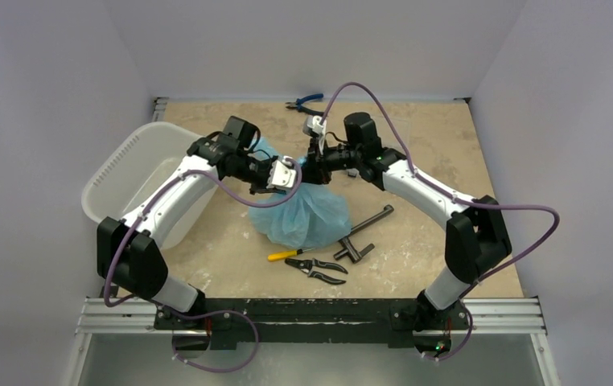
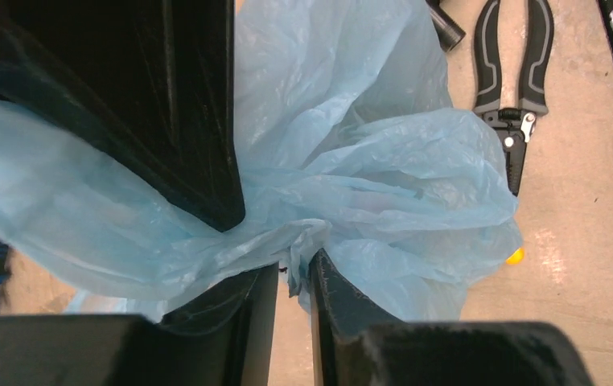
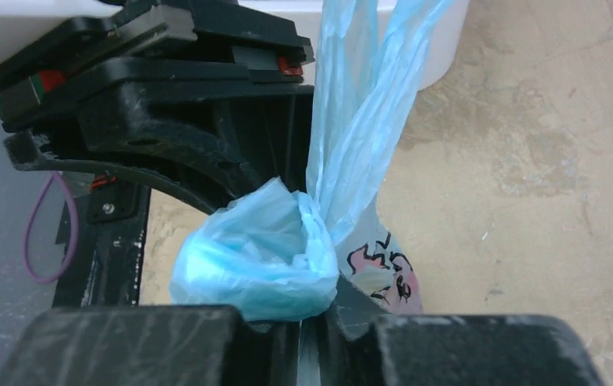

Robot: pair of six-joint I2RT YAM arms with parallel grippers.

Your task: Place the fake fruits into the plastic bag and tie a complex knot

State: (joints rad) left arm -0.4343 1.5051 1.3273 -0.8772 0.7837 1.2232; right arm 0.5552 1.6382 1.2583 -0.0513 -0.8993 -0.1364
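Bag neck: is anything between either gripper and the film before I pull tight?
Nothing visible. The right gripper pinches the bag film at its neck; the left gripper, close by, is opening. The pliers lie beside the bag, clear of both.

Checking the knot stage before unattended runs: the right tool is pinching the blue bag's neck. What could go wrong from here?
1. The thin light-blue plastic bag is pinched by the right tool only; the left tool, close by, is opening. A hard pull could tear the film or slip it free.
2. Black-handled pliers lie close to the bag's near edge, so dragging the bag may snag it.
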